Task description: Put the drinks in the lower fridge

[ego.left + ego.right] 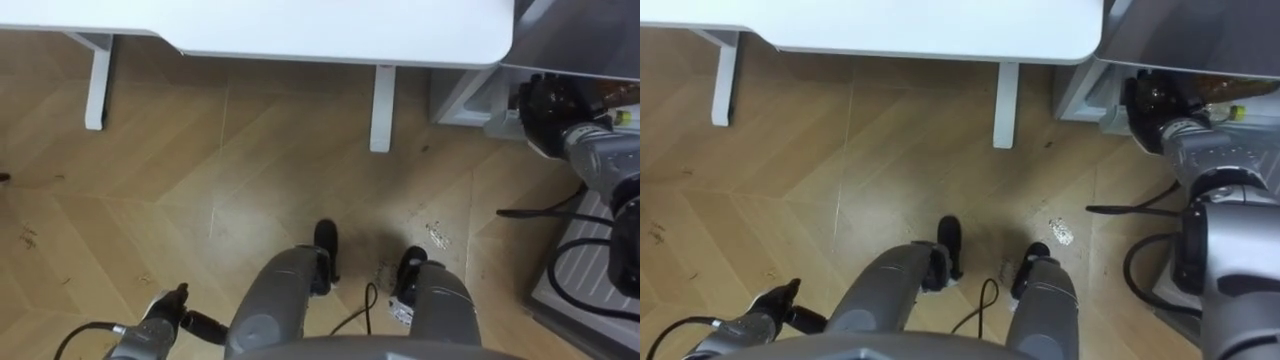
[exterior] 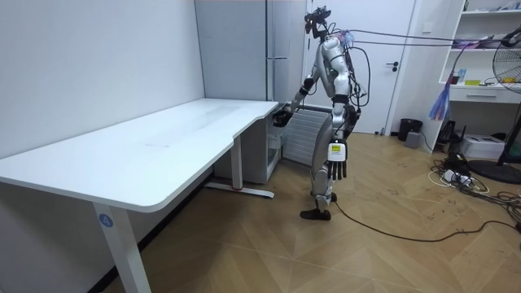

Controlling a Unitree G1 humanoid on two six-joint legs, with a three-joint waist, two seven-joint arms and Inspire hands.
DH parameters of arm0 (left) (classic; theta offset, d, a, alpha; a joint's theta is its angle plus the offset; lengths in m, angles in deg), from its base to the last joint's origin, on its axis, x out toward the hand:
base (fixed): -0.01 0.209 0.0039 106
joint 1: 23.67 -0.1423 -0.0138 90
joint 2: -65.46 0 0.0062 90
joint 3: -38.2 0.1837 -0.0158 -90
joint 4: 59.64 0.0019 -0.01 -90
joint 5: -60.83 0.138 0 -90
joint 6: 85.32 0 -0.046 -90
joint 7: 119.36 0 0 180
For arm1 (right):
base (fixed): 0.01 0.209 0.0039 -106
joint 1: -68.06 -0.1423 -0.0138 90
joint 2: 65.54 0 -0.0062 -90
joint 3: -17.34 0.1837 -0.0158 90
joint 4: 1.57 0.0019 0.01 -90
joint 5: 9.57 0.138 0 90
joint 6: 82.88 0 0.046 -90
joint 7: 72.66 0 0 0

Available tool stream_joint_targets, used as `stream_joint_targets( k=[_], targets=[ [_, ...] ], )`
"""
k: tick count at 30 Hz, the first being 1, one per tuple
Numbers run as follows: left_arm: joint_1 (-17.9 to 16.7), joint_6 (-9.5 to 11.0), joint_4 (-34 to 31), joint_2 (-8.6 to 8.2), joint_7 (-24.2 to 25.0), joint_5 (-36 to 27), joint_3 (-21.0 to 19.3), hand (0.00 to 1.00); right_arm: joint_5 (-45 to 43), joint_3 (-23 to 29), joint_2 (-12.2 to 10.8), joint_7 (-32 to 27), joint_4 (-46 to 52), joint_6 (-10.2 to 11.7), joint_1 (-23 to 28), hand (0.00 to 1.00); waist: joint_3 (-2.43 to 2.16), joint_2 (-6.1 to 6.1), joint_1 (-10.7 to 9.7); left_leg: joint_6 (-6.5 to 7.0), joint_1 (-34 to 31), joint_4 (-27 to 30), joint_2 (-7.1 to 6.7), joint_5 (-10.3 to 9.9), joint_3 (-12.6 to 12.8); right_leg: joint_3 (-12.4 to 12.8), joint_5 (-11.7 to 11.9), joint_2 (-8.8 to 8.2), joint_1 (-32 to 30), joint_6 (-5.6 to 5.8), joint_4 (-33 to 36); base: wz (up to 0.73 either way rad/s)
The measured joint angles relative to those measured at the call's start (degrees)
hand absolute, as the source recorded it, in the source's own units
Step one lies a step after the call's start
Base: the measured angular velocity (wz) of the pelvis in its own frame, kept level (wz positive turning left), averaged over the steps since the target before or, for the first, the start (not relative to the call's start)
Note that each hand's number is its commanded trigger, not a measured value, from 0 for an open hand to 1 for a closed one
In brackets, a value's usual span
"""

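**Item 1. Robot.** It stood on the wooden floor point(image 1: 200, 180) at the end of the white bench point(image 1: 340, 30). It faced the bench's edge, with the tall grey fridge point(image 2: 244, 49) at its right side.

**Item 2. Right robot hand point(image 1: 545, 105).** This hand was raised and reached forward past the bench's corner, to the open lower fridge. It was partly open beside the drink bottle.

**Item 3. Drink bottle point(image 1: 1220, 97).** The bottle had brown contents and a yellow-green cap. It was beside the right robot hand and lay slantwise, with the cap end just beside the wrist. It was inside the open lower fridge and well clear of the bench top.

**Item 4. Left robot hand point(image 2: 338, 167).** This hand hung at the robot's side beside the thigh. Its fingers were relaxed and pointed at the floor, and it held nothing. In the eye views it appeared low at the left, above the floorboards.

**Item 5. White ribbed panel point(image 2: 305, 134).** The panel stood low beside the fridge, behind the robot's legs in the room view. Whether it was an opened door could not be told.

**Item 6. Surroundings, on the room view's right.** A white door point(image 2: 399, 65) was in the far wall. A standing fan point(image 2: 509, 65) stood beside a white shelf unit point(image 2: 488, 94). Loose cables point(image 2: 460, 177) lay on the floor.
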Motion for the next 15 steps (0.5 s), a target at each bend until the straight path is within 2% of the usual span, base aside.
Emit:
stream_joint_targets(
  k=[15],
  targets=[
    [-0.6, 0.0, -1.7, 0.6, 1.4, -0.5, 1.8, 0.0, 0.9, 0.0, 0.6, -2.7, -0.3, 0.0, 0.0, 0.0, -0.11, -0.05, -0.1, 0.13, 0.4, 0.1, 0.02, 0.1, -0.2, -0.3, 0.0, 0.02, 0.9, 0.06, -0.2, 0.01]
  ],
)
